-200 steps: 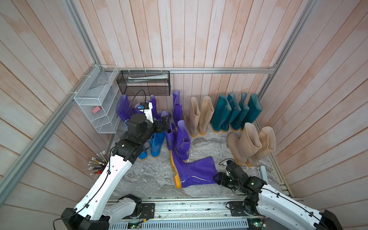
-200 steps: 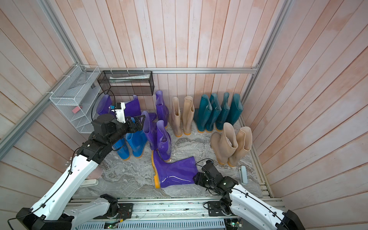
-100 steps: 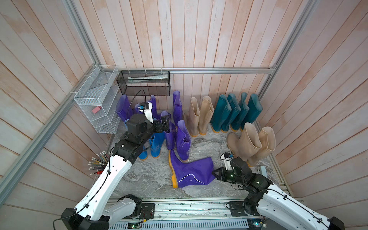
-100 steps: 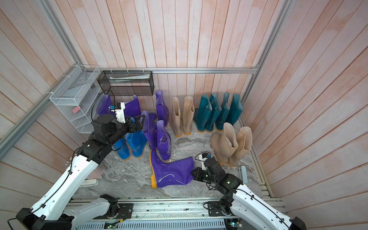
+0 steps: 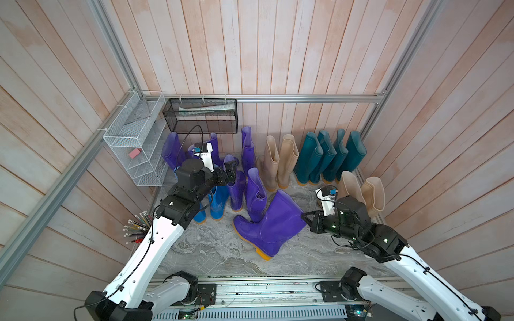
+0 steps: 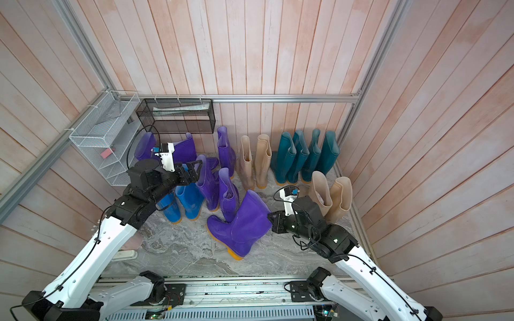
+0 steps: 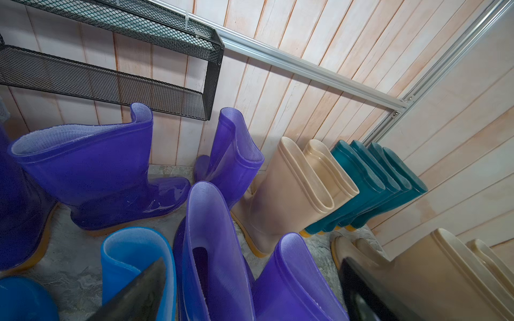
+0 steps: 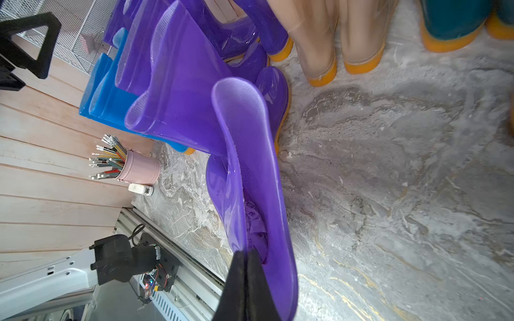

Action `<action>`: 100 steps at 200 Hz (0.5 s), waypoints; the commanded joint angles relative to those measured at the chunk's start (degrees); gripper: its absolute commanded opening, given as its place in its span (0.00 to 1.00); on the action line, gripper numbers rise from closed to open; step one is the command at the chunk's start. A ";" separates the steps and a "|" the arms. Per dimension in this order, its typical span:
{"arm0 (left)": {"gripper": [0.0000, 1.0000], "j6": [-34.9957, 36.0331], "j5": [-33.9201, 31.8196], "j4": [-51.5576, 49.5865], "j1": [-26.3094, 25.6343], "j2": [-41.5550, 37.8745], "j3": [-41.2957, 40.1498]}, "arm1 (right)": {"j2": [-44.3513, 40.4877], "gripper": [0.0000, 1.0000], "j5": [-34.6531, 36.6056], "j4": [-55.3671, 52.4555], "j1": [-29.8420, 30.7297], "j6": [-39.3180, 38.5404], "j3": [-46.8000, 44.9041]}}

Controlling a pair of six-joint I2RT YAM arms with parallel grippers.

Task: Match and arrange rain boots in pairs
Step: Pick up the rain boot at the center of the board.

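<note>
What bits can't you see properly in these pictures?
- Blue boots: tops hidden by the left arm in both top views.
- Pink cup: behind the left arm in a top view; only its pencils show.
- Beige boots: blurred in the right wrist view.
- Pink item on the white wire shelf: too small to identify.

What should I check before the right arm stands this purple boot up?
1. Right gripper shut on the cuff of the tilted purple boot: ok.
2. Boot upright: not ok, it leans over.
3. Left gripper open: ok.
4. Bare floor beside the boot: ok.
5. Clear of the upright purple boot behind its toe: cannot tell.
</note>
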 commanded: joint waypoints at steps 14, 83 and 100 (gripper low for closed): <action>1.00 0.89 0.16 0.10 0.30 -1.59 1.98 | 1.56 0.00 5.81 -9.92 -0.21 -8.19 10.58; 1.00 0.27 1.06 -0.11 0.32 -2.08 2.65 | 6.30 0.00 2.92 -19.93 -0.21 -16.19 28.22; 1.00 0.03 1.50 -0.16 0.27 -2.08 2.83 | 7.36 0.00 1.73 -22.31 -0.21 -17.90 31.34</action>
